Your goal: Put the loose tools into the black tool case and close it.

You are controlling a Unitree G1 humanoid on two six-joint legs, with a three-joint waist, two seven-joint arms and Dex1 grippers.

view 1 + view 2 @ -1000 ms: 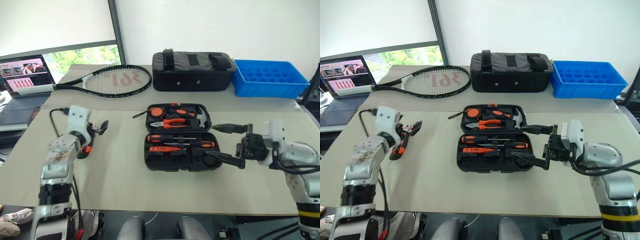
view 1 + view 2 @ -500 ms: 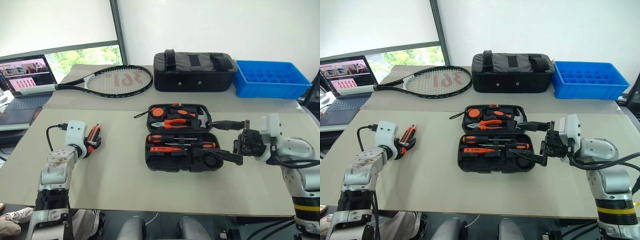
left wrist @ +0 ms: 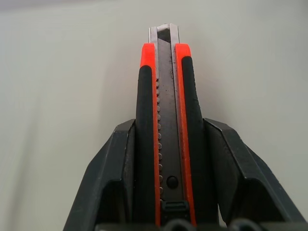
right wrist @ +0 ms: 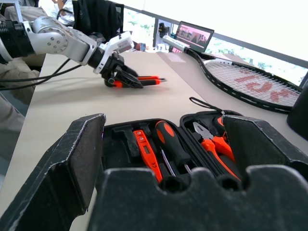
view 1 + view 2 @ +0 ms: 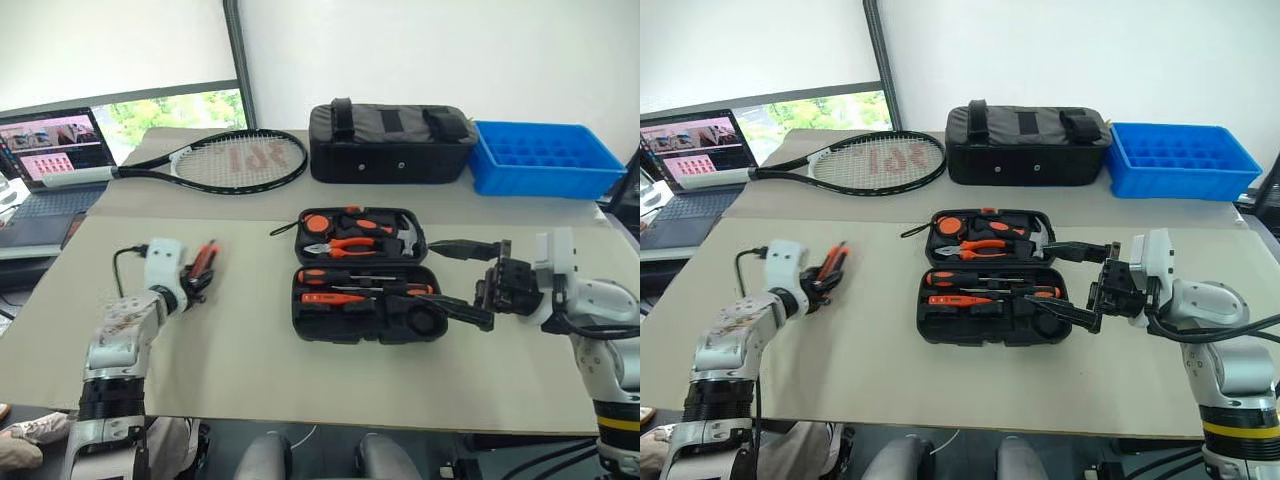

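You're looking at two arms built of rounded silver-grey metal segments, each ending in a white blocky wrist housing with a black cable looping off it. The left pincer (image 5: 197, 276) and the right pincer (image 5: 462, 283) both carry two matte black, wedge-shaped plastic fingers (image 4: 57, 173). Black ribbed bands ring the lower forearms, and the right one shows a yellow band.

The flat black moulded-plastic tool case (image 5: 364, 277) lies open mid-worktop (image 5: 240, 350); orange-black utility knife (image 5: 203, 262) at nine o'clock; black fabric bag (image 5: 392, 142) at twelve.
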